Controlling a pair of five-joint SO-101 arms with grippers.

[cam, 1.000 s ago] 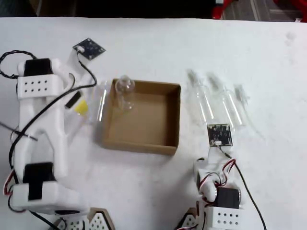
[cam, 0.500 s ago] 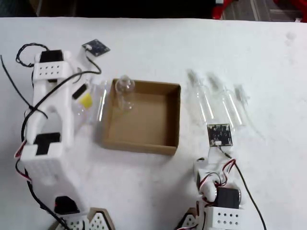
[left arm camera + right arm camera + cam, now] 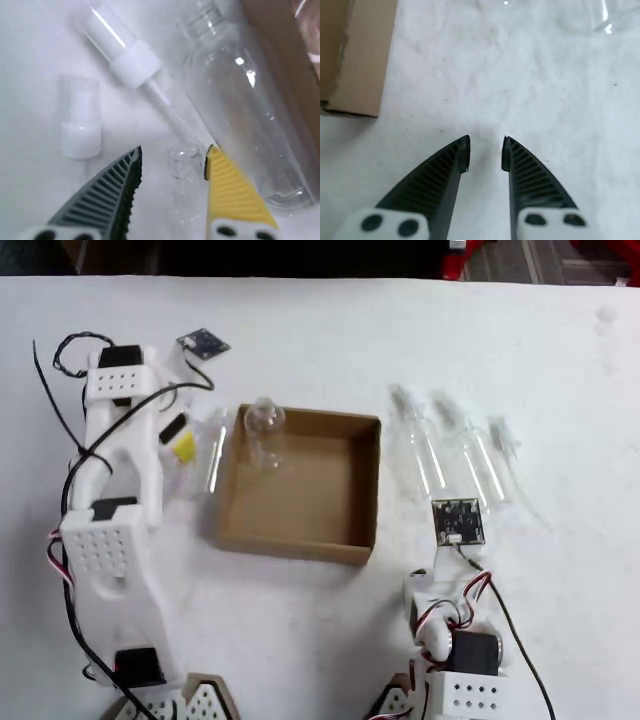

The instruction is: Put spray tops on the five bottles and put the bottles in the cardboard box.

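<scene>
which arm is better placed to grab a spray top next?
Left. The left hand, open, hangs close by two loose spray tops beside a bottle. The right hand sits over bare table by the box corner.

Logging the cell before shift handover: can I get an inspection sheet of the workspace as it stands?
Surface: white table.
Job's things: cardboard box open; one bottle upright inside its far left corner; clear bottles lying right of the box; two uncapped bottles and two loose spray tops left of it.
Clutter: nothing seen.
Grippers: left gripper, jaws open, by the spray tops; right gripper, jaws slightly apart, above bare table.
Cables: black cable loops by left arm; red wires at right arm's base.
Surroundings: dark floor beyond the far edge.
</scene>
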